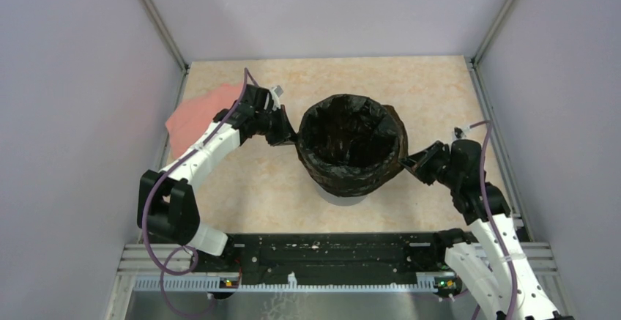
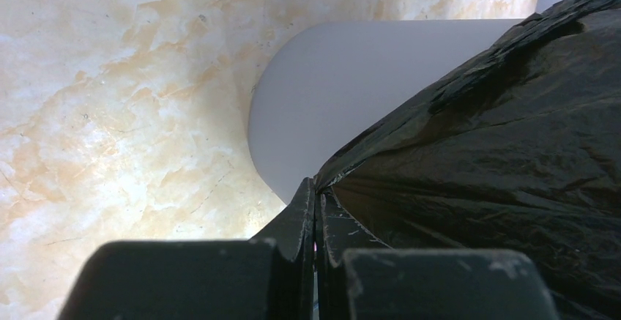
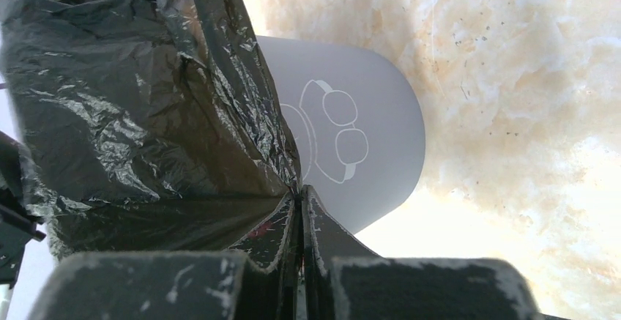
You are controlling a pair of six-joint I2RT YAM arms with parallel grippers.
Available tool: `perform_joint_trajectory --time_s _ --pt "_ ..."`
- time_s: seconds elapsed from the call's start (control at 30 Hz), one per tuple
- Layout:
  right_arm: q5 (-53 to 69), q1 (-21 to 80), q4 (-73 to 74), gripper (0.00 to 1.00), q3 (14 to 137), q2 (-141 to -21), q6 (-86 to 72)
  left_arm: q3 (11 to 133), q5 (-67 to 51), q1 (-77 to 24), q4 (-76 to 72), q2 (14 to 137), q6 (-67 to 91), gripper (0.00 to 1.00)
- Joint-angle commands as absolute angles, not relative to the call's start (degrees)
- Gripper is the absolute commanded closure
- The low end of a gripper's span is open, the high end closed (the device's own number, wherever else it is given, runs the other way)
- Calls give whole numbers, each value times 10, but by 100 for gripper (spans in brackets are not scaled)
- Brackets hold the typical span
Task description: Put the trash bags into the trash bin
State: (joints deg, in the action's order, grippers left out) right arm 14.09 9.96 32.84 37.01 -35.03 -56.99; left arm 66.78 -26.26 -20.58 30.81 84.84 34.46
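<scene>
The glossy, crinkled black plastic trash bag [image 1: 351,140] is seated in the round grey plastic bin [image 1: 343,195], its mouth folded over the rim. Its skirt is clamped on opposite sides by the left pincer [image 1: 293,138] and the right pincer [image 1: 406,162], seemingly so that it can be drawn down evenly.

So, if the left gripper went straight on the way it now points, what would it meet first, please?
The left gripper, shut on the trash bag, would probably press that film against the grey trash bin wall just ahead.
</scene>
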Motion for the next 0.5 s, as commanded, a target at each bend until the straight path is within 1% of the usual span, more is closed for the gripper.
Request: perform_joint_trajectory --time_s 0.0,0.17,0.47 --pt "141 96 313 100 359 -355 -553 654 -258 -208 282 833 347 100" --pt "122 96 329 100 339 -358 -523 642 -251 -208 278 833 348 100" --pt "85 96 303 100 295 -380 -484 616 -223 -207 269 850 347 100"
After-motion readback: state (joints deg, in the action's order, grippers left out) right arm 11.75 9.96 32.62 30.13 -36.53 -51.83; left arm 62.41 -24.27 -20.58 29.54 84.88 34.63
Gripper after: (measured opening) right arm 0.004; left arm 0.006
